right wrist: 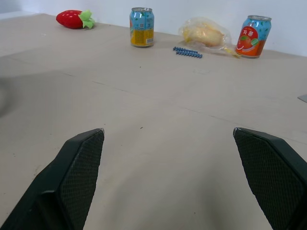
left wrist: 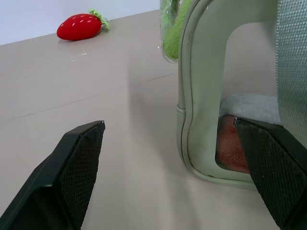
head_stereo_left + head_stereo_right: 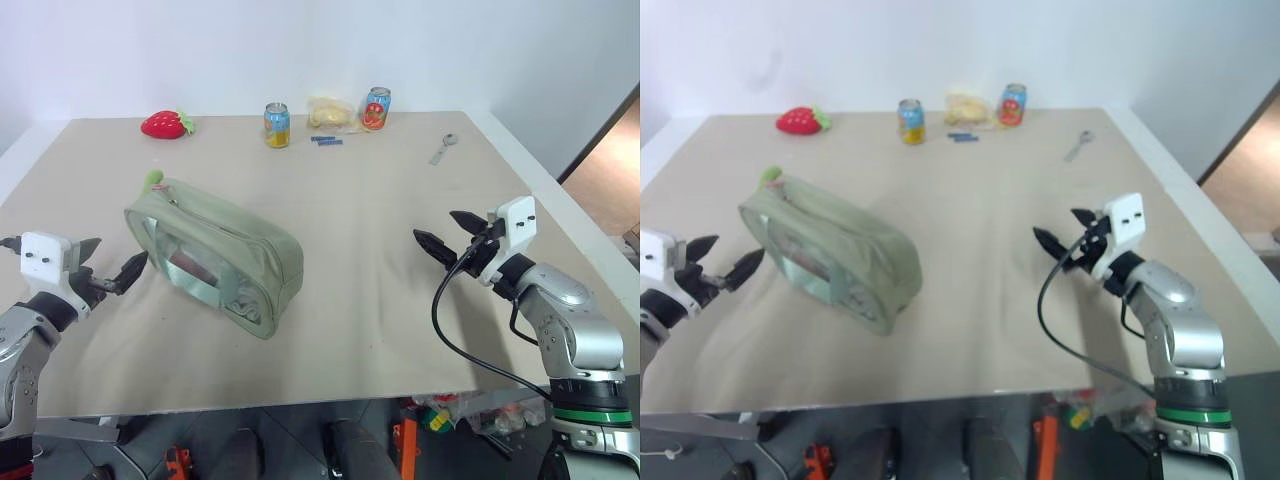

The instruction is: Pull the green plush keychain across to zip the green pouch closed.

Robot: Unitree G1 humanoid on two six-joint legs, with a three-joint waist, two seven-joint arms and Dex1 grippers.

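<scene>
- The left gripper [image 3: 112, 262] hangs low over the near left part of the table [image 3: 400, 330], fingers spread wide and holding nothing; one fingertip [image 3: 135, 265] points at the left end of the green pouch [image 3: 215, 255], just beside it, and I cannot tell whether it touches.
- The right gripper [image 3: 447, 232] hovers over the near right part of the table, well apart from the pouch, its fingers also spread wide and empty, pointing toward the middle.
- The green pouch lies left of centre, set diagonally, its clear side window facing the near edge.
- The green plush keychain [image 3: 155, 180] sits at the pouch's far left end, touching the top corner there.
- Farther back on the right lies a spoon [image 3: 443, 149].
- Along the far edge stand a blue and yellow can [image 3: 277, 125], a clear bag of yellowish food [image 3: 330, 113] and a red and blue can [image 3: 376, 108], with a small blue strip [image 3: 326, 141] in front of the bag.
- A red plush strawberry [image 3: 166, 124] rests at the far left.
</scene>
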